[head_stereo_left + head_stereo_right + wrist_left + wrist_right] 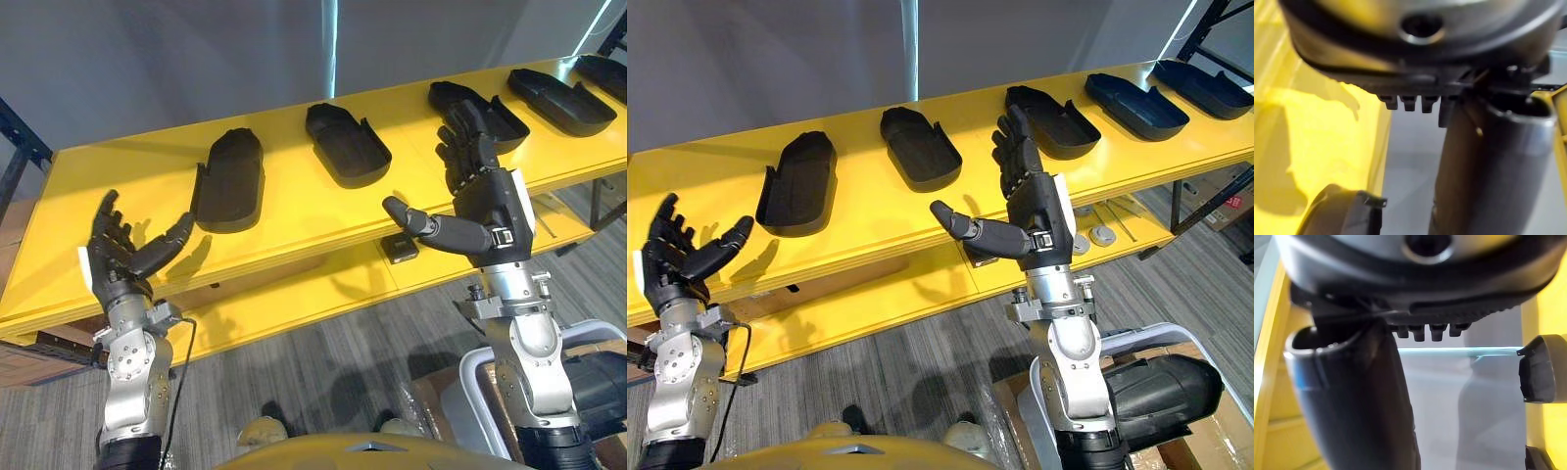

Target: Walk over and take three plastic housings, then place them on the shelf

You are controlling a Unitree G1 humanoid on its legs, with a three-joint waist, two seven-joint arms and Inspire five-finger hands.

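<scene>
Five black plastic housings lie in a row on the yellow surface (294, 196), from the centre left of the frame up to the upper right corner, and neither hand holds one. The left hand (120, 253) is at the lower left, released, with fingers straight and thumb spread wide, palm turned to the row. The leftmost housing (230, 179) lies just up and right of its thumb tip, near but apart. Its long axis runs almost from the bottom to the top of the frame, across the surface and not along it, with the rounded end toward the front edge. The right hand (485, 191) is at the centre right, also released, fingers pointing up and thumb pointing left. Its fingertips stand in front of the left edge of the third housing (1063, 122), but they do not touch it. The second housing (346, 144) lies up and left of its thumb, a little further away. I judge that the left hand is nearer to the leftmost housing and the right hand to the third. Each must reach forward along the housing's long axis, then close across its narrow width.
</scene>
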